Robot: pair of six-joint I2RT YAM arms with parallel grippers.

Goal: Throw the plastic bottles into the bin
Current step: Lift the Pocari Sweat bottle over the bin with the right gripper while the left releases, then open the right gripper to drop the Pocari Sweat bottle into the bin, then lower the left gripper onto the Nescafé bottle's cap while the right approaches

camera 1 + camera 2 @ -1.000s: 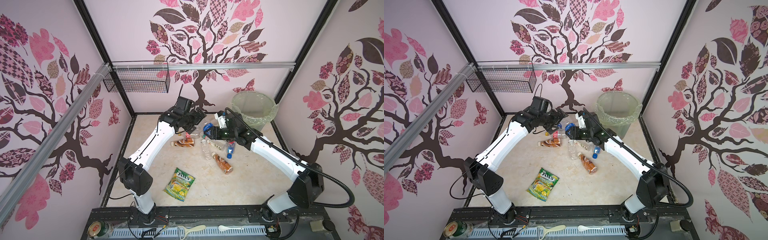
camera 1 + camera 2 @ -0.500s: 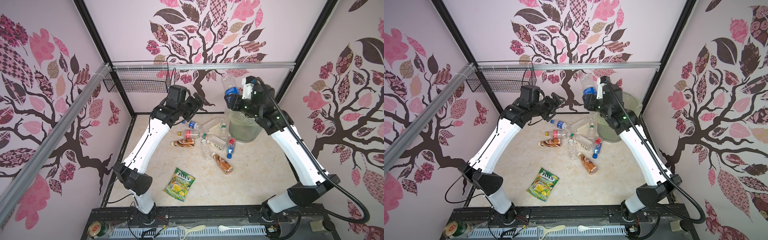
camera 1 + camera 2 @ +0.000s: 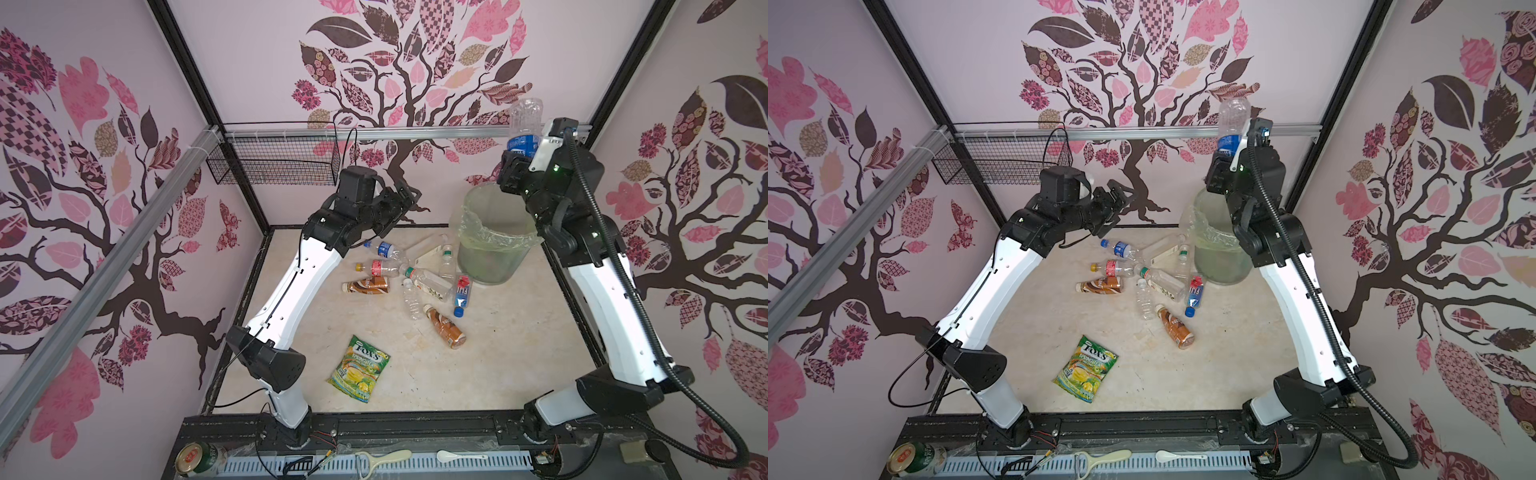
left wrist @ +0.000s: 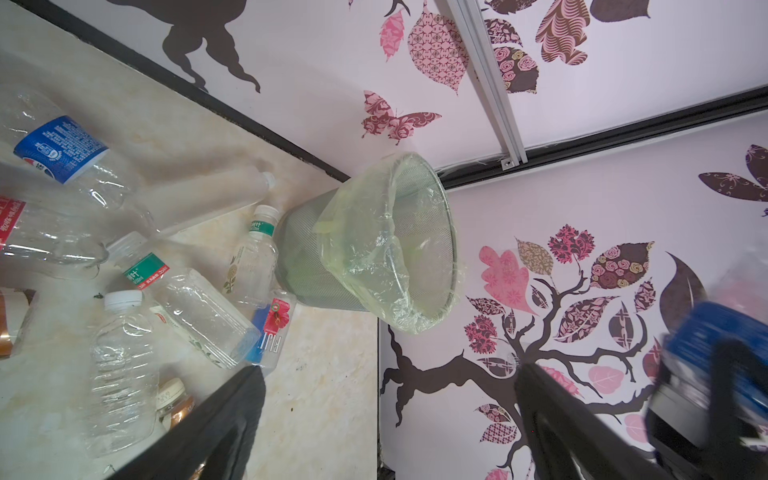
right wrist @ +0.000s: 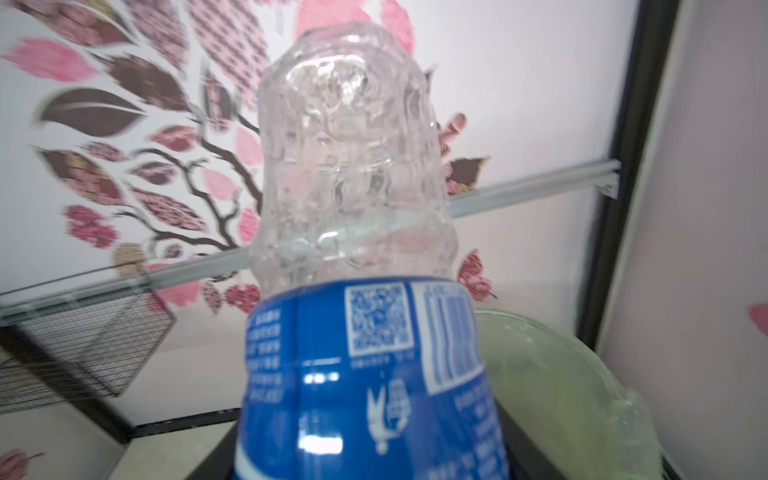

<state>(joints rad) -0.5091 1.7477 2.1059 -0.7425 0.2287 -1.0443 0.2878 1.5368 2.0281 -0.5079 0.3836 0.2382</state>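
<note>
**One bottle raised for the drop, the others not yet picked up.**

We see the right gripper (image 3: 518,160) clamped on a clear blue-labelled bottle (image 3: 526,118), base up, high above the bin (image 3: 492,241) (whose contents we cannot make out). About nine loose bottles (image 3: 415,282) lie on the floor (image 3: 519,353) beside the bin, so we judge most of the task undone. The left gripper (image 3: 405,194), jaws apart and empty, hovers above them.

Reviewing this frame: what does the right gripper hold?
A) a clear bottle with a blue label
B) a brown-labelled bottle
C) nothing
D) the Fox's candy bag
A: the right gripper, high up near the bin, is clamped on a clear blue-labelled bottle that fills the right wrist view.
</note>
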